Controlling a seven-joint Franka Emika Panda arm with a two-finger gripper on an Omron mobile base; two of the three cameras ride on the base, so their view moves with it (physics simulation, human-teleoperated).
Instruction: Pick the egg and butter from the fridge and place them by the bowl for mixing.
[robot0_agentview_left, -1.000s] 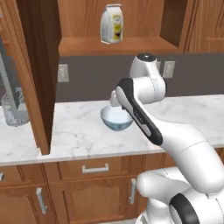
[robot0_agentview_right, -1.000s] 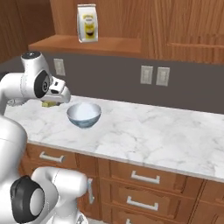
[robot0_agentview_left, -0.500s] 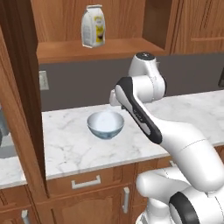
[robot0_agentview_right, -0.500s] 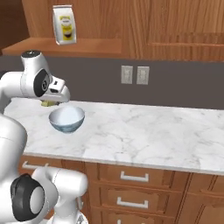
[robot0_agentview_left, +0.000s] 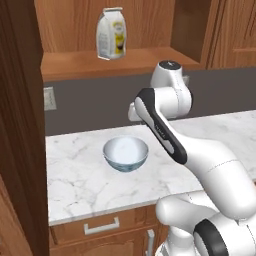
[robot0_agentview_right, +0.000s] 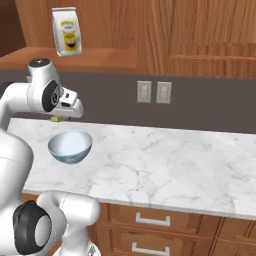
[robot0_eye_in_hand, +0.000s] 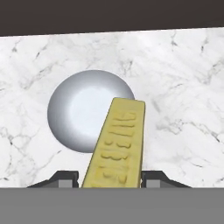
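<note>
My gripper (robot0_eye_in_hand: 111, 179) is shut on the butter (robot0_eye_in_hand: 117, 144), a pale-yellow stick that pokes forward between the two dark fingertips. It hangs over the marble counter (robot0_agentview_right: 165, 160), and the butter's far end overlaps the near rim of the bowl (robot0_eye_in_hand: 78, 113) below. The light blue-grey bowl (robot0_agentview_left: 125, 154) stands on the counter's left part, close behind the arm's hand. In the right base view a bit of the butter (robot0_agentview_right: 60, 119) shows under the hand, just above and behind the bowl (robot0_agentview_right: 70, 146). The egg and the fridge are out of view.
A white and yellow bag (robot0_agentview_left: 111, 33) stands on the wooden shelf above the counter. Two wall outlets (robot0_agentview_right: 152, 92) sit on the dark backsplash. A tall wooden cabinet side (robot0_agentview_left: 20, 125) closes the left. Drawers (robot0_agentview_right: 150, 220) run below the counter's front edge.
The whole picture has shifted, so the base has driven along the counter; the grey appliance at the far left has left the view. The gripper has kept hold of the butter near the bowl.
</note>
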